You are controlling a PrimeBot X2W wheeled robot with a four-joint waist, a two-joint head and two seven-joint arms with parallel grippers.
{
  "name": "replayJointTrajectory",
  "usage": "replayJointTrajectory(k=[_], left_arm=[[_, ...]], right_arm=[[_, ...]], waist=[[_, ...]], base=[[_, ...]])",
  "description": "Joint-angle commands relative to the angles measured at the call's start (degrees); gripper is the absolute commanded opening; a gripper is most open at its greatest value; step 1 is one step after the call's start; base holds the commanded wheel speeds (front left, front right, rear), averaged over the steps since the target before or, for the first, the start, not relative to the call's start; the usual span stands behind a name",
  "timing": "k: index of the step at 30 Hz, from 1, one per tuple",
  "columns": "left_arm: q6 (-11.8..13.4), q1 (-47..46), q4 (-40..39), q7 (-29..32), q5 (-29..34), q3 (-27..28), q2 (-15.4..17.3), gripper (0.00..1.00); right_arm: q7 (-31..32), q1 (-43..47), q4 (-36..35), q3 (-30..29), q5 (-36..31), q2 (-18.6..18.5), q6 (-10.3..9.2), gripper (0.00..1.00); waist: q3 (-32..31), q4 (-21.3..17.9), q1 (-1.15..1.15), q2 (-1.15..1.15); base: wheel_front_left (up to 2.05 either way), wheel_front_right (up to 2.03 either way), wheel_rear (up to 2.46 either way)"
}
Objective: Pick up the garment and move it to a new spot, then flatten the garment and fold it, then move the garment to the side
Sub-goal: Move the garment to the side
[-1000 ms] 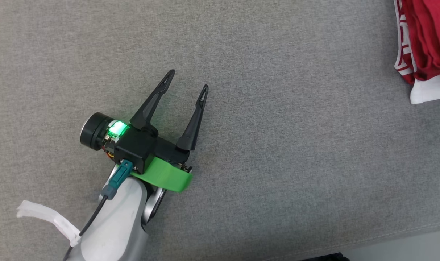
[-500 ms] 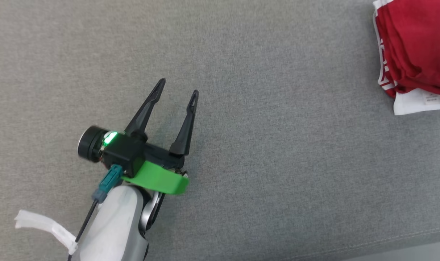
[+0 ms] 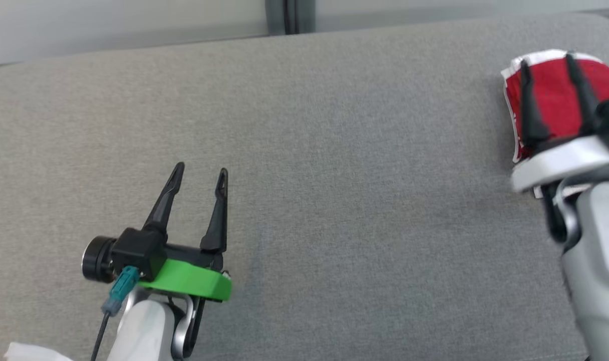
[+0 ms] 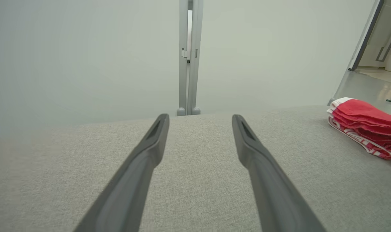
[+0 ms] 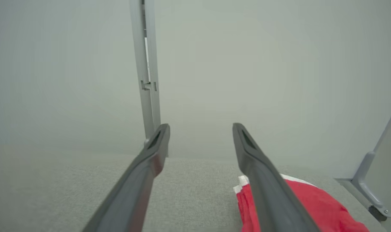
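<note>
Grey woven upholstery (image 3: 334,150) bears the folded red, white-trimmed cloth garment (image 3: 553,100) just beneath the right gripper (image 3: 547,61), spread wide and empty, seemingly the final side spot. Well apart, the left gripper (image 3: 201,169) hovers equally wide.

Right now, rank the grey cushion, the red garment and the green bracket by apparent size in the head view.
1. grey cushion
2. red garment, partly behind the right gripper
3. green bracket, though nearer the camera
</note>
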Motion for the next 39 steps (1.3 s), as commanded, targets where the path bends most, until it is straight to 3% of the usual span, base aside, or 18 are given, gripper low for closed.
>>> replayJointTrajectory(k=[1,8,14,31,39], left_arm=[[0.44,1.69,0.05,0.01,-0.40,0.69,-0.01,1.00],[2.51,4.03,-1.21,0.01,-3.42,2.49,-0.05,1.00],[2.40,5.84,-0.24,0.01,-4.28,1.65,-0.05,1.00],[2.55,6.81,1.99,0.01,-5.36,1.56,-0.05,1.00],[3.87,6.31,0.52,0.01,-3.93,2.48,-0.05,1.00]], right_arm=[[-0.13,3.54,-2.12,0.36,0.10,1.10,-0.06,1.00],[-0.13,15.95,-12.33,-1.41,0.39,8.90,-0.05,1.00],[-0.14,23.88,-16.90,-2.70,-1.59,12.52,-0.03,1.00],[-0.14,27.67,-18.08,-1.50,-1.90,13.26,-0.03,1.00],[-0.14,27.23,-18.01,-1.62,-0.99,13.26,-0.03,1.00]], waist=[[-4.24,3.07,0.00,0.00],[-5.27,5.52,0.00,0.00],[-6.45,7.01,0.00,0.00],[-7.32,6.93,0.00,0.00],[-6.91,6.53,0.00,0.00]], base=[[0.00,0.00,0.00],[0.00,0.00,0.00],[0.00,0.00,0.00],[0.00,0.00,0.00],[0.00,0.00,0.00]])
